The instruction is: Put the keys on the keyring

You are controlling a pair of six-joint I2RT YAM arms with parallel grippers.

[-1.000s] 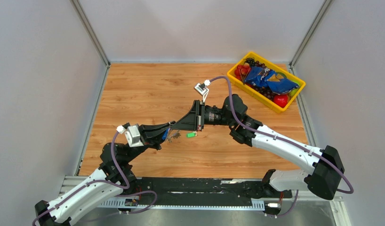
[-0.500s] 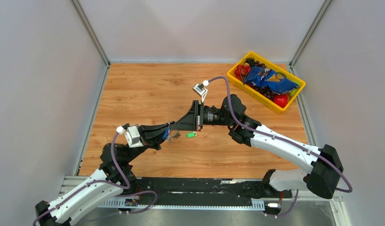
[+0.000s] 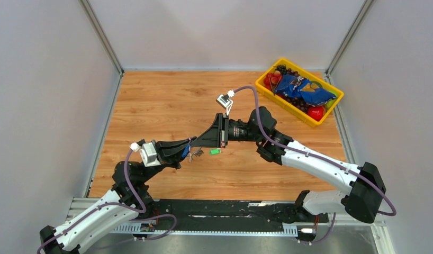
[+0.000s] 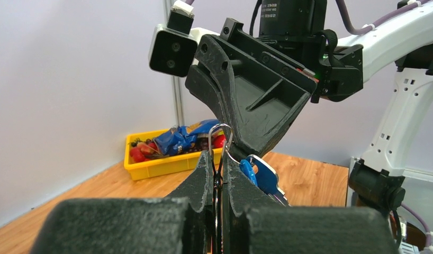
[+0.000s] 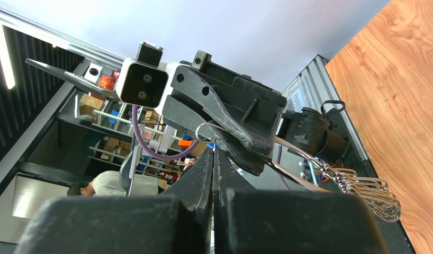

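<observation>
My two grippers meet tip to tip above the middle of the table. The left gripper (image 4: 218, 159) is shut on the thin wire keyring (image 4: 220, 138), which loops up out of its fingertips. A key with a blue tag (image 4: 262, 174) hangs on the ring, a metal blade showing below it. The right gripper (image 5: 213, 153) is shut, its tips against the ring wire (image 5: 209, 132); whether it pinches the wire I cannot tell. The green-tagged key (image 3: 215, 151) lies on the wood just right of the tips. From above, the left gripper (image 3: 190, 147) and right gripper (image 3: 196, 144) touch.
A yellow bin (image 3: 267, 95) holding fruit and a blue bag stands at the back right corner. Grey walls close in the table on the left, back and right.
Almost nothing differs; the right wrist has edged very slightly left, and both grippers stay shut at the keyring.
</observation>
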